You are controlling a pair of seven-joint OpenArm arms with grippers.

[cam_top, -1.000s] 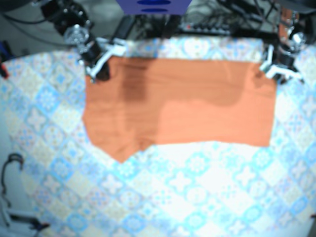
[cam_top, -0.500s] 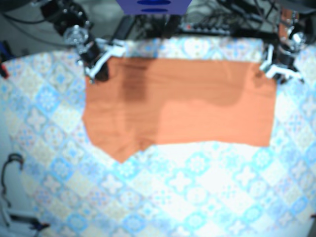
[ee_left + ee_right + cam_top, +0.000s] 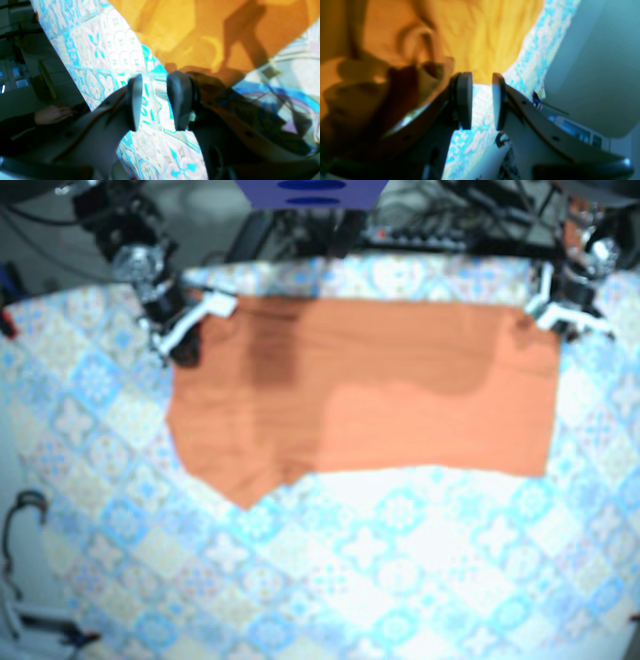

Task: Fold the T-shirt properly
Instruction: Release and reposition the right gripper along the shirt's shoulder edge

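Note:
The orange T-shirt [image 3: 370, 390] lies flat on the patterned tablecloth [image 3: 400, 560] as a wide folded rectangle, with a pointed flap at its lower left. My right gripper [image 3: 188, 330] hovers just off the shirt's upper left corner. In the right wrist view it [image 3: 481, 85] is open, with only tablecloth between the fingers and the shirt [image 3: 482, 37] beyond. My left gripper [image 3: 560, 315] sits at the shirt's upper right corner. In the left wrist view it [image 3: 156, 85] is open over bare cloth, the shirt's edge [image 3: 212, 32] just past its fingertips.
Cables and electronics [image 3: 430, 225] line the table's far edge, with a blue object [image 3: 310, 192] at top centre. A looped cable [image 3: 20, 515] lies off the table's left side. A person's hand [image 3: 52, 113] shows beyond the table edge.
The right gripper has drawn back to the left, off the shirt's upper left corner. The left gripper has shifted slightly toward the far edge. The shirt has not moved.

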